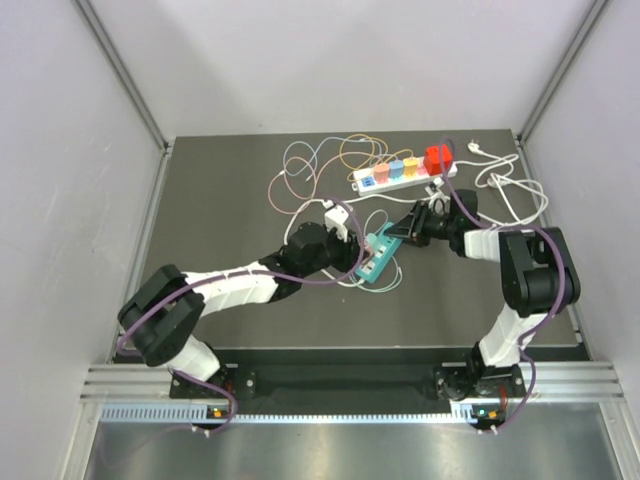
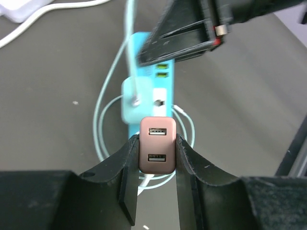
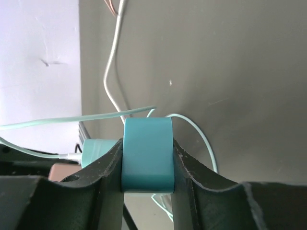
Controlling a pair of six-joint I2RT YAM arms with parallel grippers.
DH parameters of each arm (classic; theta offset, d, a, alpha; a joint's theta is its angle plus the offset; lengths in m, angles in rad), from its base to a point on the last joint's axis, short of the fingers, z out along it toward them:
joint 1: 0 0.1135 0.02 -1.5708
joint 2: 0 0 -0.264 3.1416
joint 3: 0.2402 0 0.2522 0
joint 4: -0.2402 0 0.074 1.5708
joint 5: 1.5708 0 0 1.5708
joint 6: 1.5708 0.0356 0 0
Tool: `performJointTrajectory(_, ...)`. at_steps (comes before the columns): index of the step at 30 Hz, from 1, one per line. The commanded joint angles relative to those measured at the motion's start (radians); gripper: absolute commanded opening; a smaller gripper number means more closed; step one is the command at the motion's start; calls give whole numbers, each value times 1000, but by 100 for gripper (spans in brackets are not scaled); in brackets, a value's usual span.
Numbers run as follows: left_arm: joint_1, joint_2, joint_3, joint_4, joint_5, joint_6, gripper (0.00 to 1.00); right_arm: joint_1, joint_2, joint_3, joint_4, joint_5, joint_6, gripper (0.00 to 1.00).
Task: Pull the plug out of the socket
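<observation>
- The left gripper (image 2: 157, 143) was closed on a dusty-pink rectangular plastic USB charger plug (image 2: 157, 160), pinched on both sides with its two ports facing the wrist camera.
- The plug was held at the near end of a teal plastic power strip (image 2: 165, 93) lying mid-table. Whether its prongs were seated in the socket could not be told.
- Just beyond it on the same strip, a pale-teal adapter (image 2: 135, 98) was seen, with a thin pale-teal cable (image 2: 101, 124) looped around the strip.
- The right gripper (image 3: 147, 148) was clamped across the opposite end of the teal strip.
- In the top view, the strip was approached by the two arms from opposite sides over the dark grey table (image 1: 230, 200).
- Farthest back, a white power strip (image 1: 362, 181) carrying coloured plugs was shown, with thin loose wires (image 1: 300, 170) beside it.
</observation>
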Motion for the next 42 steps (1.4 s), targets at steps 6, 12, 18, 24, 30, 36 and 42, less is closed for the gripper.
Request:
performJointTrajectory(6,-28,2,-50,224,31,-12,0,-37,76,45,41,-190,-116,0)
performJointTrajectory(12,-32,-133,-79,139,-72,54,0,-86,75,8,208,-267,-18,0)
performJointTrajectory(18,17,-289,-111,-62,-342,120,0,-99,99,23,213,-334,-35,0)
performJointTrajectory(24,319,-374,-163,-136,-462,12,0,-99,99,29,227,-341,-16,0)
performJointTrajectory(30,650,-180,-81,-106,-370,-38,0,-132,81,31,222,-341,-9,0)
performJointTrajectory(36,952,142,73,32,-15,-279,0,-145,75,32,215,-342,-6,0)
performJointTrajectory(42,1029,379,240,137,28,-447,0,-149,78,37,212,-342,-4,0)
